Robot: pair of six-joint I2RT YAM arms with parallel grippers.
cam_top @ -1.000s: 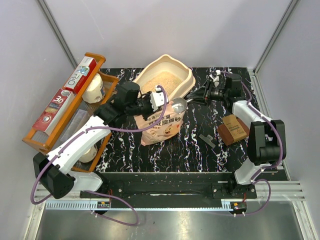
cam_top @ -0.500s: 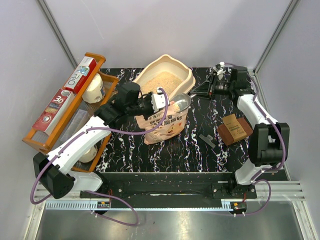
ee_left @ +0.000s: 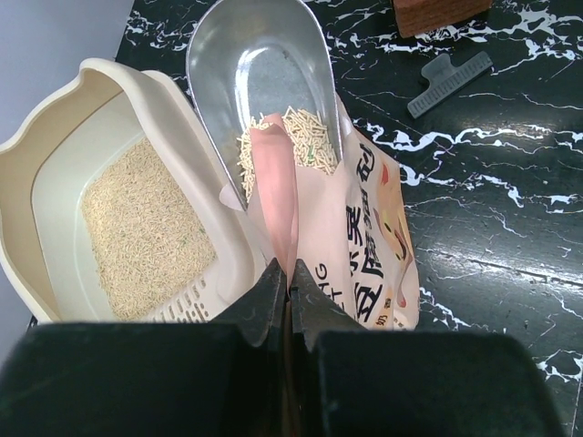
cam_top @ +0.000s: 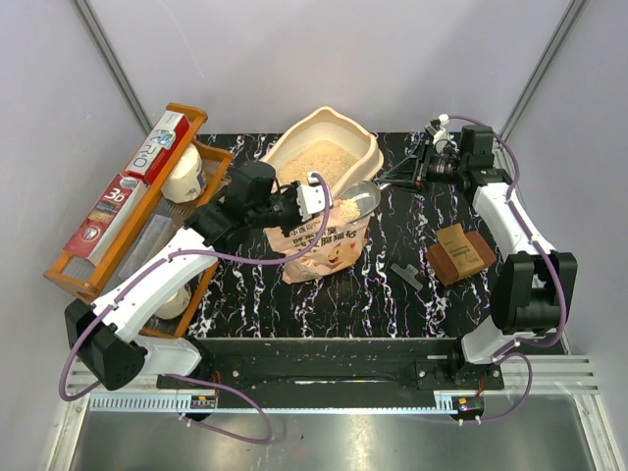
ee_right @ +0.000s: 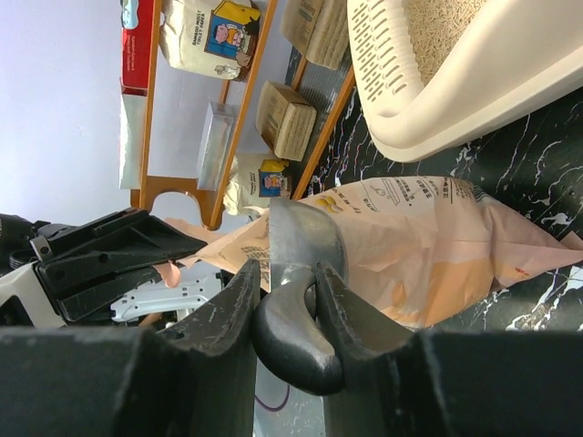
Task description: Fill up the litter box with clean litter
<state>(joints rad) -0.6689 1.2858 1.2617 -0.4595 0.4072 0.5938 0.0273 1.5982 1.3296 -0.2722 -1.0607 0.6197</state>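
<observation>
The cream litter box (cam_top: 365, 155) stands at the back centre, with clean litter (cam_top: 316, 161) spread over its floor (ee_left: 146, 232). In front of it leans the pink litter bag (cam_top: 319, 243). My left gripper (cam_top: 316, 196) is shut on the bag's top edge (ee_left: 273, 173) and holds its mouth up. My right gripper (cam_top: 417, 169) is shut on the dark handle (ee_right: 291, 328) of a metal scoop (cam_top: 360, 200). The scoop's bowl (ee_left: 260, 82) hovers over the bag's mouth next to the box's near rim (ee_left: 214, 196), with some litter (ee_left: 287, 141) in it.
An orange wooden rack (cam_top: 93, 280) with boxes and bags runs along the left side. A brown block (cam_top: 456, 252) and a grey clip (cam_top: 405, 276) lie on the black marbled table at the right. Enclosure walls stand close on both sides.
My right arm has drawn back and up to the right, lifting the scoop out of the bag's mouth with litter in it. The left arm holds still on the bag.
</observation>
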